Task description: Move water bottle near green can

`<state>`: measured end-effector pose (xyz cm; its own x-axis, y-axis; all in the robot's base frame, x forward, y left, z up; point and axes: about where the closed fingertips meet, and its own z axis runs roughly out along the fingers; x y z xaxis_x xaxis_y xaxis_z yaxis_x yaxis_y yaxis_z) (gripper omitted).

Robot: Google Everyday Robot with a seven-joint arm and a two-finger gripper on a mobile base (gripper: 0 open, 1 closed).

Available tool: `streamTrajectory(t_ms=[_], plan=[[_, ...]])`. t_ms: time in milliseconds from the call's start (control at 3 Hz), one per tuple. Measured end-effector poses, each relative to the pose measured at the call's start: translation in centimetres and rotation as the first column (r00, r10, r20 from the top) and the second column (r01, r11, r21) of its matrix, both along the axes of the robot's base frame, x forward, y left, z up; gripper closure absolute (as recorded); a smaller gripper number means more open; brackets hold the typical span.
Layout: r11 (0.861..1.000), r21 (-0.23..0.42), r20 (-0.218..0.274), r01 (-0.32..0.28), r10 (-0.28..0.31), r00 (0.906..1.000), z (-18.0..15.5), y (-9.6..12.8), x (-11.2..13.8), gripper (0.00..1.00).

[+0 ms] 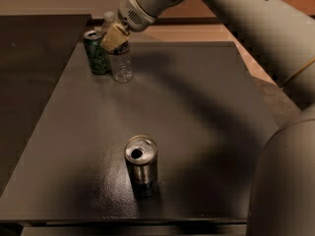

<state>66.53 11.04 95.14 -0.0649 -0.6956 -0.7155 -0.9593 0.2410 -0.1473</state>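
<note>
Nearest to us, a silver can [141, 164] stands upright on the front of the dark table [206, 117], its opened top facing up. It is well apart from everything else and plays no part here. The middle of the table lies under the arm's broad shadow.

Now to the far left corner, where the action is. The water bottle [121, 63] stands upright on the table, its clear body showing below and its white cap peeking out behind. Just to its left is the green can [96, 52], also upright. The two sit side by side, so close that I can't say whether they touch.

The gripper [114, 37] is right at the bottle's upper part, covering the neck from this angle, with the arm [231, 9] sweeping in from the upper right. Whether it is clamped on the bottle or has let go, I cannot tell from here.

By my reading the job is all but done: the bottle appears to rest on the table next to the green can, exactly where the task wants it. What looks left is a retreat that tips neither bottle nor can.
</note>
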Motion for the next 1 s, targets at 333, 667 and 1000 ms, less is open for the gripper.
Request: streamTrajectory(t_ms=[333,667,1000], plan=[[1.0,-0.001,-0.002,-0.003,0.003,1.0,-0.14,0.2,-0.04,0.13],[1.0,-0.002,-0.004,-0.006,0.006,1.0,-0.28,0.38,-0.09,0.0],[1.0,-0.002,-0.005,-0.007,0.007,1.0,-0.29,0.39,-0.09,0.0]])
